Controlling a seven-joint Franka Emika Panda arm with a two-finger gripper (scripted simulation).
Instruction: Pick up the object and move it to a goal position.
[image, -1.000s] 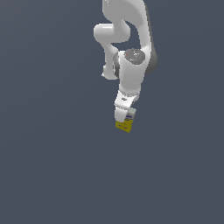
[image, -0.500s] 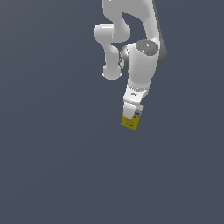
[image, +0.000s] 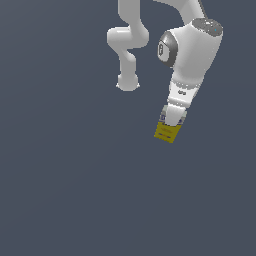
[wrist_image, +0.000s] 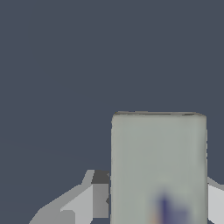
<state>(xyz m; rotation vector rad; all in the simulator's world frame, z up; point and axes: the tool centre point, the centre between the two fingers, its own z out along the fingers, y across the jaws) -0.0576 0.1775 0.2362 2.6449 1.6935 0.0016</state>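
- Pinching the box (image: 166, 132) at its upper part, the gripper (image: 171, 121) has its jaws pressed onto opposite sides, so the yellow lower part hangs free below the fingers.
- The hold is high on the box, probably because the box is narrower than the gripper and its top was the easiest part to close on; that leaves the bottom bare for setting down.
- The arm (image: 192, 50) leans down and toward the exterior view's left from the wrist, so the box hangs tilted in line with the hand rather than plumb.
- In the wrist view the pale top face of the box (wrist_image: 158, 166) fills the space between the fingers (wrist_image: 89, 199), with a smear of blue print near the edge of the picture; the box sits off to one side of that view, so the grip may not be centred.
- The box appears lifted off the dark grey floor (image: 75, 190), with no shadow or contact line to be made out, so how high it is cannot be told.
- No goal marker shows in either view, so how far the carry has to go is unknown.
- Judging by the firm hold, the pick-up is done and the carry is the step in hand.
- The main risk is the box slipping or swinging in the tilted hold.
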